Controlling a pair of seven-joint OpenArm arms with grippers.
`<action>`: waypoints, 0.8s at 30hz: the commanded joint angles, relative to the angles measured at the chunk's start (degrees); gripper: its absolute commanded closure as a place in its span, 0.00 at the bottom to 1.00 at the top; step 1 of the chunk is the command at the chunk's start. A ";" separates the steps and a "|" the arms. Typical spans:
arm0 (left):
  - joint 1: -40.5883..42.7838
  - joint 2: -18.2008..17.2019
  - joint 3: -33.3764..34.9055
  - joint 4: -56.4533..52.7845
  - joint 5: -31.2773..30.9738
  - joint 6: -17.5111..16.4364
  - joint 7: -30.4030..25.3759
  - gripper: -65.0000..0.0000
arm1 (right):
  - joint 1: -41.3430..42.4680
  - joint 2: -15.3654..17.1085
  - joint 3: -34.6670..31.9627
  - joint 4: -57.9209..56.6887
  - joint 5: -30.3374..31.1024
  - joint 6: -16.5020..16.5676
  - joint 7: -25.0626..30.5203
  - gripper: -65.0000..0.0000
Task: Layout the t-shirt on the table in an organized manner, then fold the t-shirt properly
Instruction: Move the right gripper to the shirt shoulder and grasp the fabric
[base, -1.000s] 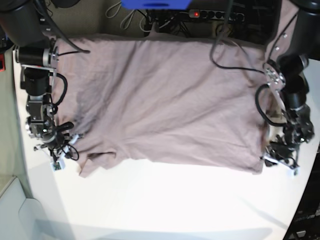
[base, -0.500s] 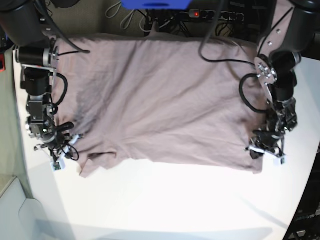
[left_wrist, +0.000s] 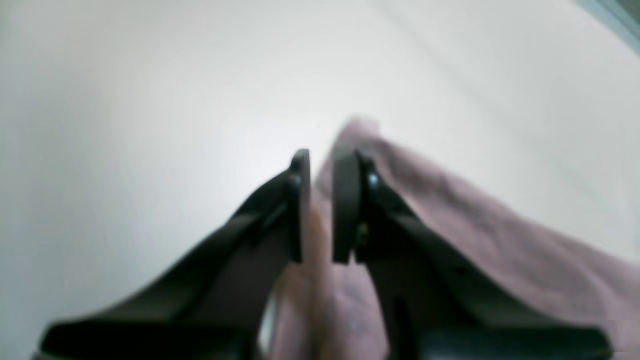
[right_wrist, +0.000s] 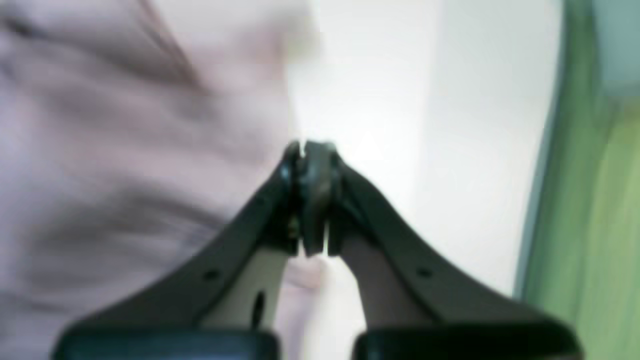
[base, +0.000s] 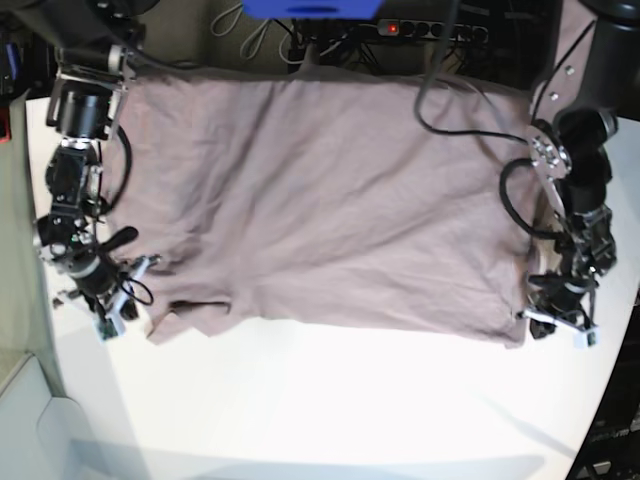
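The mauve-pink t-shirt (base: 330, 200) lies spread flat on the white table (base: 350, 410), wrinkled, with a sleeve at the lower left. My left gripper (base: 548, 318) sits at the shirt's lower right corner. In the left wrist view (left_wrist: 322, 160) its fingers are nearly closed with a fold of the t-shirt (left_wrist: 450, 235) between them. My right gripper (base: 118, 305) is at the sleeve's edge. In the right wrist view (right_wrist: 310, 147) its tips are pressed together, with the t-shirt (right_wrist: 125, 150) beside it and a bit of pink cloth behind the tips.
A power strip (base: 430, 28), a blue object (base: 310, 8) and cables lie beyond the table's far edge. A pale grey bin (base: 25, 420) stands at the lower left. A green surface (right_wrist: 590, 200) lies past the table's edge in the right wrist view.
The left arm swung inward over the shirt's corner, then back out to the right. The right arm rose, and the sleeve barely moved.
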 joint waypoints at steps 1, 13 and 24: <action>-1.86 -0.77 0.18 2.45 -1.53 -0.48 -0.36 0.87 | -0.54 0.08 0.49 3.33 0.09 1.49 -0.49 1.00; -0.37 0.46 0.18 4.82 -1.79 -0.48 2.18 0.87 | -8.71 -5.82 0.23 7.11 -0.09 2.68 -9.54 1.00; 2.18 -0.68 -0.08 6.14 -2.15 -0.92 2.45 0.87 | 11.68 1.92 0.14 -32.72 -0.26 0.53 5.14 1.00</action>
